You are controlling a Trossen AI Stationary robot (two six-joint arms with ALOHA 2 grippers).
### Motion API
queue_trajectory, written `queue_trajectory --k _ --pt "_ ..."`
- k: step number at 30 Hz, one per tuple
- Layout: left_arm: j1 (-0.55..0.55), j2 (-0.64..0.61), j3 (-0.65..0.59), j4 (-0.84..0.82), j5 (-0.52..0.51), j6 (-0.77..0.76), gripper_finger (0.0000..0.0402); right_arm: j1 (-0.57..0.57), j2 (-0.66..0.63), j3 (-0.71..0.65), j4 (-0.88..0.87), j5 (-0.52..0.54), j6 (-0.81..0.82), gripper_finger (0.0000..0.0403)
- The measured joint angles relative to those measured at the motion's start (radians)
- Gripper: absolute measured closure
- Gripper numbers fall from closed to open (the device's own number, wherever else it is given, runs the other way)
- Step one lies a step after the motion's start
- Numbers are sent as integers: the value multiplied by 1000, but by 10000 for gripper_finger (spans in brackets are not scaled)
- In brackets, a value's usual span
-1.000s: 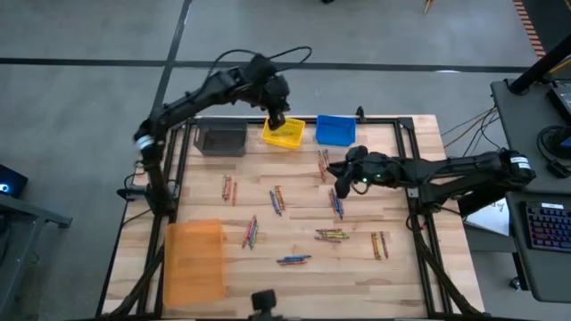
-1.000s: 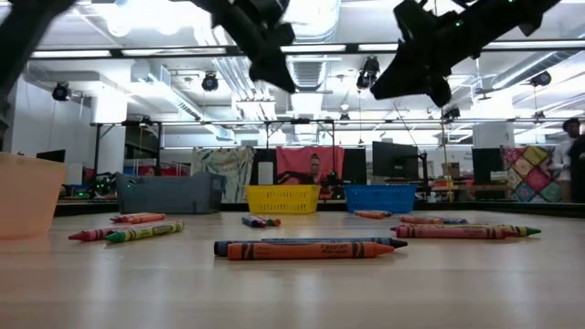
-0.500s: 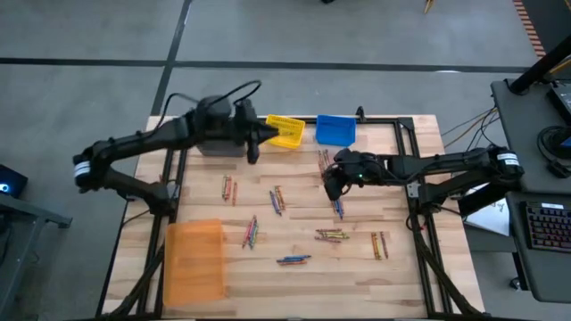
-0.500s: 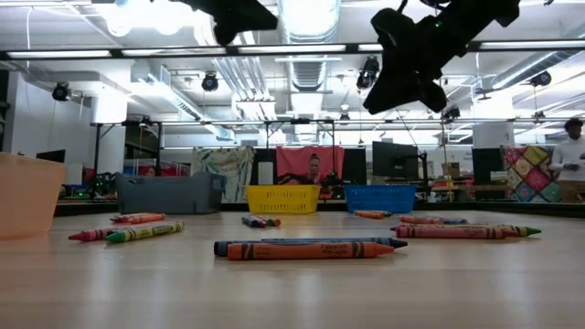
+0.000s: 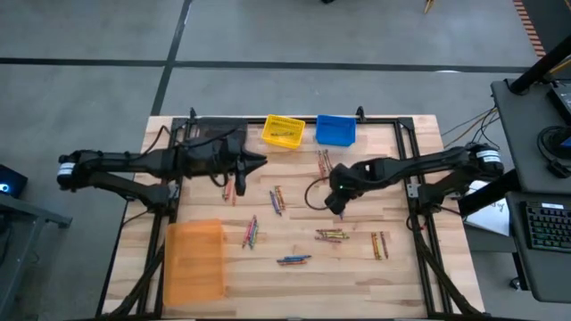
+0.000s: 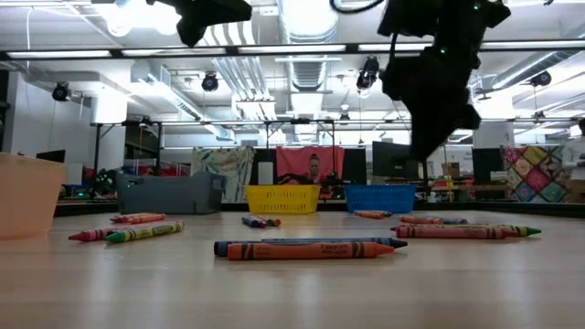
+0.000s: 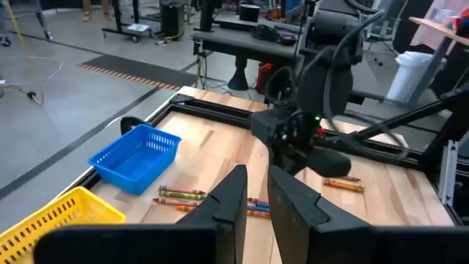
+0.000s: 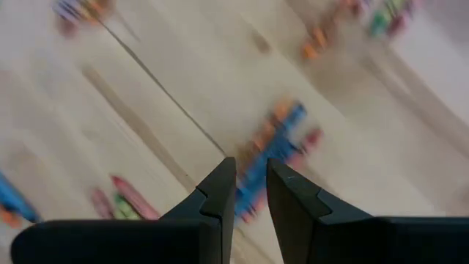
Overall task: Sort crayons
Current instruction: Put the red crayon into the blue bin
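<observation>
Crayons [image 5: 332,234] scattered, long axes mixed

Both arms are matte black, built of slim tubular links joined by bulkier rounded housings. Each carries a white band near its base joint — on the left arm [image 5: 134,162] and on the right arm [image 5: 419,165] alike. A thin black cable loops off the right arm just beside its wrist, and a small green light glows on that wrist housing. Each tool — left tool [image 7: 251,192], right tool [image 8: 249,176] — ends in two flat, dark, tapering fingers with angular chamfered edges.
</observation>
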State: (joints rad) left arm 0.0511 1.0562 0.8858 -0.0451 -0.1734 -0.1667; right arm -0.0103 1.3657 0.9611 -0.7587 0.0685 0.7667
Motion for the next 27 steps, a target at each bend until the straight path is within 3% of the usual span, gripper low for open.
queue_trajectory --k 10,21,27 --pt "-15 -9 -4 -3 -2 69 363 102 74 99 -337 -41 144 335" --pt "-15 -5 -4 3 -13 150 363 303 1 -26 -360 -310 441 335" --pt "-14 -5 -4 10 -97 185 363 428 -56 -84 -358 -339 649 335"
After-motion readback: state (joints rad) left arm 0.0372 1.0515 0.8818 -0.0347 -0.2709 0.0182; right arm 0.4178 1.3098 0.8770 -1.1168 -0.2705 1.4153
